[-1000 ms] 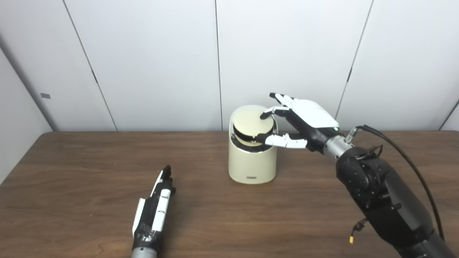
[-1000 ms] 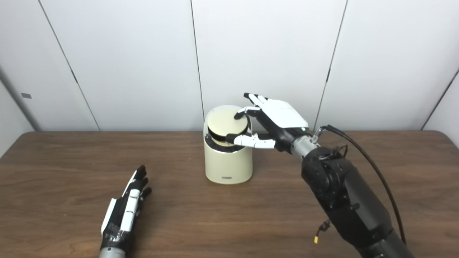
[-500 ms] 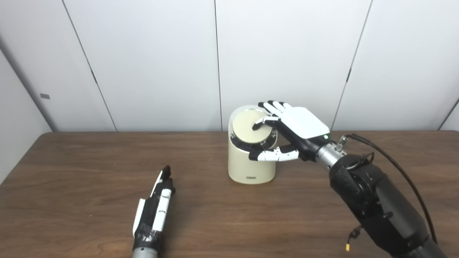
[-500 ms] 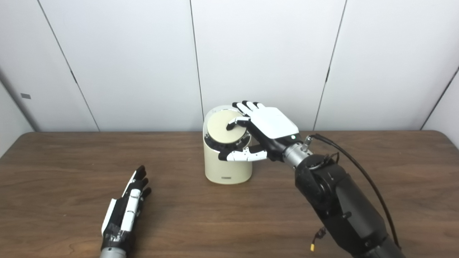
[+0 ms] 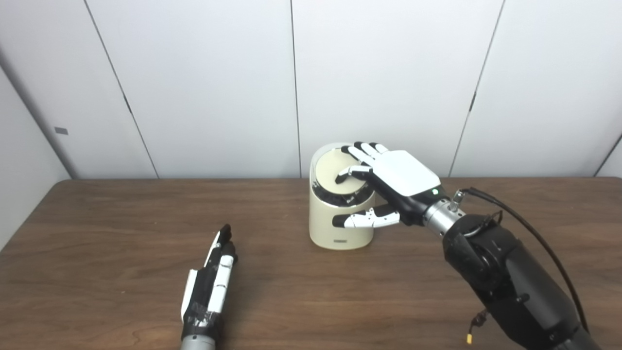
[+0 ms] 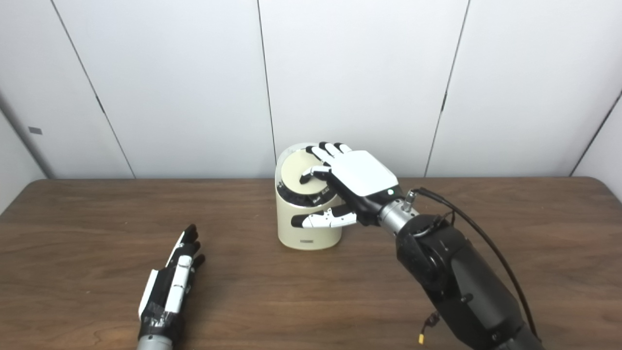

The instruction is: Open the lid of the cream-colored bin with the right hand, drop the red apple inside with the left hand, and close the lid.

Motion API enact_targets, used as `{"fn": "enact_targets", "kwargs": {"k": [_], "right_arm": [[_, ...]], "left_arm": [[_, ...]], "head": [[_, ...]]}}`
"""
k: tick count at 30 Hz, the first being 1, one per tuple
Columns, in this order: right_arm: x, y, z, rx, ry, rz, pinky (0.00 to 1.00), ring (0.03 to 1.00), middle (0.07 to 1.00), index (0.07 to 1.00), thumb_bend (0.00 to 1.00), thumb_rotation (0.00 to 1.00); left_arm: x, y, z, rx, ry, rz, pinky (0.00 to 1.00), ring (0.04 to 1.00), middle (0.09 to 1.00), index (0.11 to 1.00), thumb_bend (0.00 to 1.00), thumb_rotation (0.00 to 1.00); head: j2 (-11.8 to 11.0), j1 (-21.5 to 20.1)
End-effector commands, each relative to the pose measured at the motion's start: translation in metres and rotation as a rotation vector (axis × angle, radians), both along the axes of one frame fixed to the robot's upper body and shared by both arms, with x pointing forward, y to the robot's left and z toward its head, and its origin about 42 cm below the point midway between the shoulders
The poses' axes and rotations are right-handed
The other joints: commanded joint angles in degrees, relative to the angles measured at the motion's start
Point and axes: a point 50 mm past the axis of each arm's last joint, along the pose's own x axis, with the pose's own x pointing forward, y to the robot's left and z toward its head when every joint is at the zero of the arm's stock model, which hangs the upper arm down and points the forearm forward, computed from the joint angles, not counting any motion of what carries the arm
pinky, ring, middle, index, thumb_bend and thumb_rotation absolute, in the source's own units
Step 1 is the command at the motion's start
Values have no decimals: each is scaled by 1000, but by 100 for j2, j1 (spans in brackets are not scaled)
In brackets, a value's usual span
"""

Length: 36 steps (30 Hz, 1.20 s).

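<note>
- Two hands were in view, and only the right hand was working: it lay palm-down over the bin, fingers spread on the round lid and thumb reaching out in front of the bin's wall, holding nothing.
- Held above the table, well to the bin's left, the left hand had its fingers straight and close together, empty.
- No apple showed anywhere; I judged it to be inside the bin, though I couldn't see in.
- That made this the closing step, with the lid looking nearly seated.
- Next, I reckoned, a light downward press to seat the lid, then a straight lift away so the bin didn't tip.
</note>
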Motion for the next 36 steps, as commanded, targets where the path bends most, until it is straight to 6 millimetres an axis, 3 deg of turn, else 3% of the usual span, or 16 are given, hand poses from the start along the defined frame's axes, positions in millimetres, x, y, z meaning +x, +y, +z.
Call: {"fn": "enact_targets", "kwargs": {"k": [1,11,21,30,36], "right_arm": [[-1,-2,4,-58,-22,13,1000,1000,983,726,543,868],[0,-1,-4,-190,-68,3,1000,1000,996,731,588,925],[-1,-3,-10,-198,-59,0,1000,1000,996,722,589,959],[-8,-5,16,-37,-88,-3,1000,1000,995,788,568,914],[-20,-21,32,128,-72,-50,1000,1000,995,878,562,927]], "left_arm": [[3,-3,11,-1,-30,-9,1000,1000,1000,1000,546,869],[4,-8,16,-8,-42,-19,1000,1000,1000,1000,560,854],[3,-8,19,-8,-42,-15,1000,1000,1000,1000,600,866],[4,-6,17,-3,-29,-16,1000,1000,1000,1000,613,856],[5,-6,16,-1,-29,-12,1000,1000,1000,1000,610,849]], "head": [[30,11],[126,75],[140,71],[107,59],[84,55]]}}
